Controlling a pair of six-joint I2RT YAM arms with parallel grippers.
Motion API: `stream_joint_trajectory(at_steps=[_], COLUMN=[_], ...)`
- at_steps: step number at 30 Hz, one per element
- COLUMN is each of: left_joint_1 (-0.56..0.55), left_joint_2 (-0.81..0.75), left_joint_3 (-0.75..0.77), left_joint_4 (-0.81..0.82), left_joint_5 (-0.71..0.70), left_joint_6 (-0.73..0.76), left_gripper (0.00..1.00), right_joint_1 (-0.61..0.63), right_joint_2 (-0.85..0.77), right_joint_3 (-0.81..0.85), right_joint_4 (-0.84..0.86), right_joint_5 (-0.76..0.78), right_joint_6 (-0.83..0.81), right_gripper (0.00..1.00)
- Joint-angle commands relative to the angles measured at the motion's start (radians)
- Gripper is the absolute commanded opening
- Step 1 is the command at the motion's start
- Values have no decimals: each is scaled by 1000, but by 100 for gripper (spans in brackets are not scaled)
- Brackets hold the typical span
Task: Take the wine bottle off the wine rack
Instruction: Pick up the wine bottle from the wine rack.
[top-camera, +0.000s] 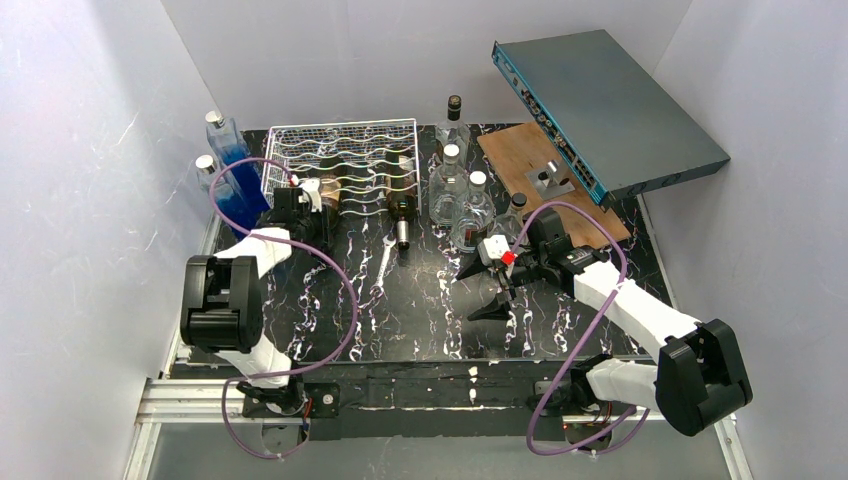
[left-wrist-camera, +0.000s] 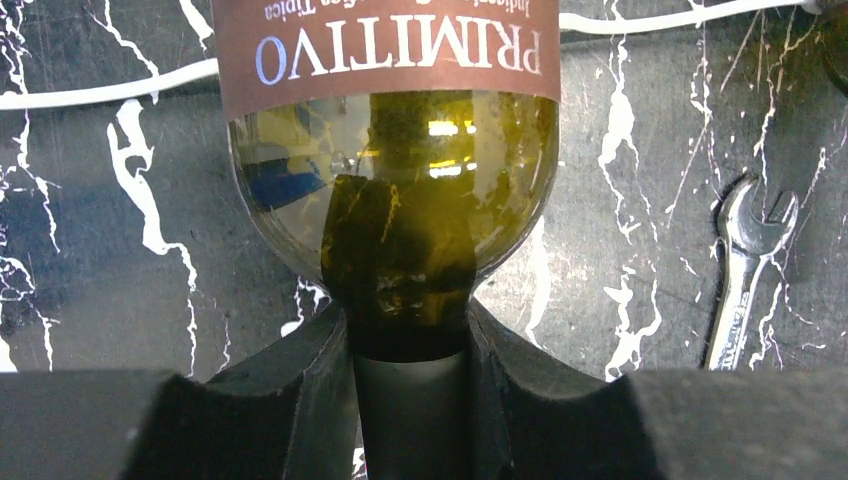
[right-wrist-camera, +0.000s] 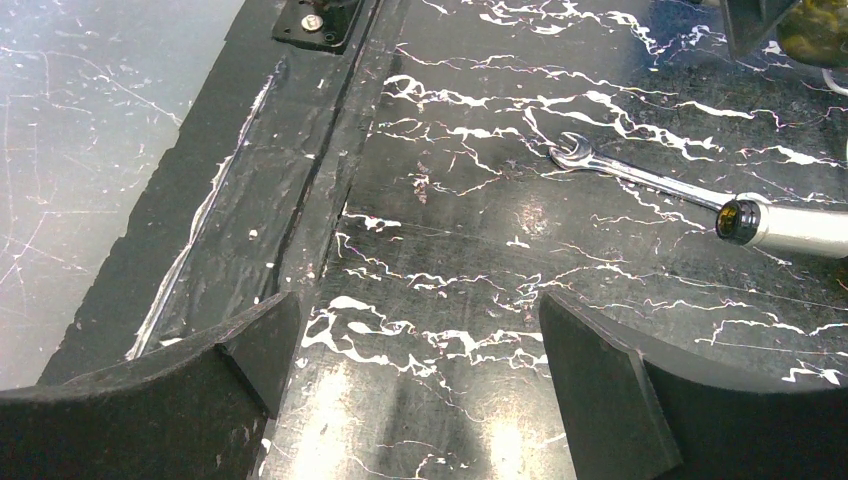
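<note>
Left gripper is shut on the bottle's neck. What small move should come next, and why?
Probably ease the left gripper straight back along the bottle's length, lifting a little. Its jaws are shut on the neck of the wine bottle, but the body lies on the rack wires, so it has to slide out before anything else.

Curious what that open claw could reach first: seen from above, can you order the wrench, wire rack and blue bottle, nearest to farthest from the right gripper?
From the right gripper:
1. Wrench, just to its left.
2. Rack, farther back and left.
3. Blue bottle, at the table's far-left edge.
</note>
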Motion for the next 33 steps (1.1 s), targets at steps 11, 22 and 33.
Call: stream_joint_trajectory(at_steps=[11,22,33], left_joint_1=[-4,-5,-4], left_joint_2=[-186,-266,-335], left_joint_3=[-45,-54,-30], left_joint_4=[-9,-110,-264], left_joint_5=[45,62,91], left_joint_6=[15,36,140], left_gripper=[0,0,0], right_joint_1=[-5,-5,-5], right_joint_2=[-15,-20,-21], right_joint_3=[25,25,22], right_joint_4=[-4,-5,-5], right_joint_5=[-11,-12,-8], right_joint_6=[-19,-22,-25], right_gripper=[98,98,98])
